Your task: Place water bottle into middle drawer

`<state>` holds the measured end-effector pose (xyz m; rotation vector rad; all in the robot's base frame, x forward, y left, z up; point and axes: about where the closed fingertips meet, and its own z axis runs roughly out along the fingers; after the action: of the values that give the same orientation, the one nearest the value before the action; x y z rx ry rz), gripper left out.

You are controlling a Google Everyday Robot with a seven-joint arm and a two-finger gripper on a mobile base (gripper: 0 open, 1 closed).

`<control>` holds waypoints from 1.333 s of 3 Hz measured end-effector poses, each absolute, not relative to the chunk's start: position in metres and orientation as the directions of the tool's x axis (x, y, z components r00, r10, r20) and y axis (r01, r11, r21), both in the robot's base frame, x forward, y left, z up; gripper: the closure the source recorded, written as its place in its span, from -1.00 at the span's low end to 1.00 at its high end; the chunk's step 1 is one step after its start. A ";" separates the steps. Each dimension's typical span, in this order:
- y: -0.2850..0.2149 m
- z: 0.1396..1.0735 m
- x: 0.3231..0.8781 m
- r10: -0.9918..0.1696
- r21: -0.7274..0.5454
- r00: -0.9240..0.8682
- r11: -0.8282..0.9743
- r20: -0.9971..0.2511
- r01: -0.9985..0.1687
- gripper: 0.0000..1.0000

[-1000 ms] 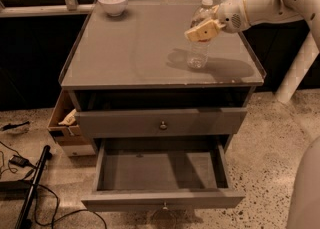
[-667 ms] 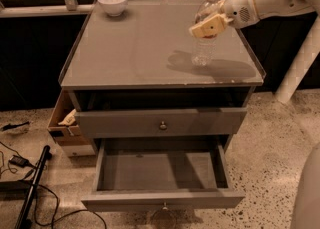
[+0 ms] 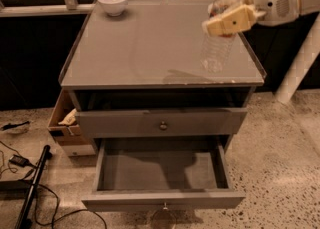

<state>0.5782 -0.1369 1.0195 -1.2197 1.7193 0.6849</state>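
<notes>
Where clamped across its middle by the tan fingers of the gripper, shows no readable label or writing on the bottle. Compared with a moment ago, sits higher and further right, tilted with white cap up-right and clear base down-left, held over the right front part of the cabinet top. Hangs well apart from the middle drawer, pulled open low at the front beneath the shut knobbed drawer; bowl at the top's far left corner, box beside the cabinet's left side.
</notes>
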 end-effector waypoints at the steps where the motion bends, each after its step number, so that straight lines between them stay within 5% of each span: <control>1: -0.134 0.997 0.576 -0.450 -0.019 -0.152 0.353 -0.880 -0.935 1.00; 4: -0.127 1.009 0.460 -0.382 -0.038 -0.103 0.345 -0.918 -0.938 1.00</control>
<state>0.4601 -0.1273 1.0089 -1.1965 1.6703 0.7427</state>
